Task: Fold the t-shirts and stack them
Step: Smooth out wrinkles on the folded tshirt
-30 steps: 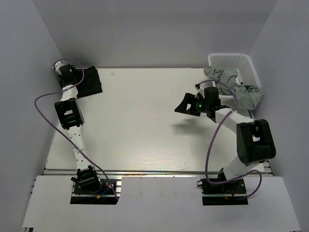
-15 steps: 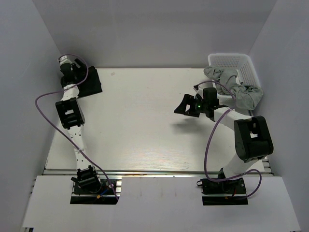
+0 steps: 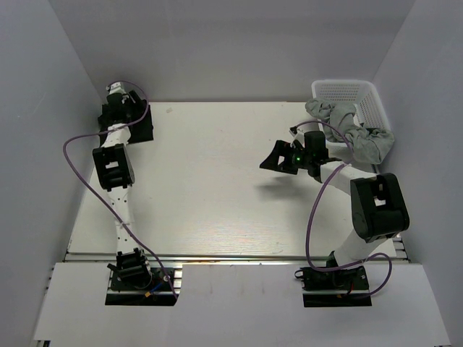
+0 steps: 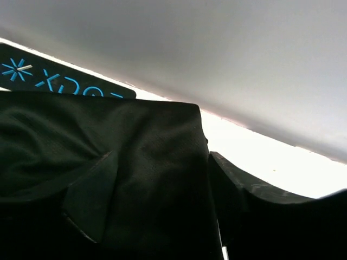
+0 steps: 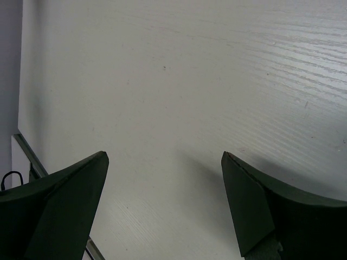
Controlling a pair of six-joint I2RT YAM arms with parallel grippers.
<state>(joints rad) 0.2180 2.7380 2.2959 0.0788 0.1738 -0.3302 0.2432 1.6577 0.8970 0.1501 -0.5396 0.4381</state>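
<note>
- My left gripper (image 3: 124,113) sits at the upper left of the top view, right over the black t-shirt (image 3: 142,130).
- In the left wrist view, black fabric (image 4: 135,179) fills the lower left of the frame, with one dark finger (image 4: 244,214) at lower right. I cannot tell whether those jaws are parted or pinching cloth.
- My right gripper (image 5: 164,155) hangs over the bare table (image 3: 210,195), right of centre, jaws spread wide and holding nothing.
- The light grey t-shirts (image 3: 362,137) lie bunched at the upper right, draped over the rim of the white basket (image 3: 346,90).
</note>
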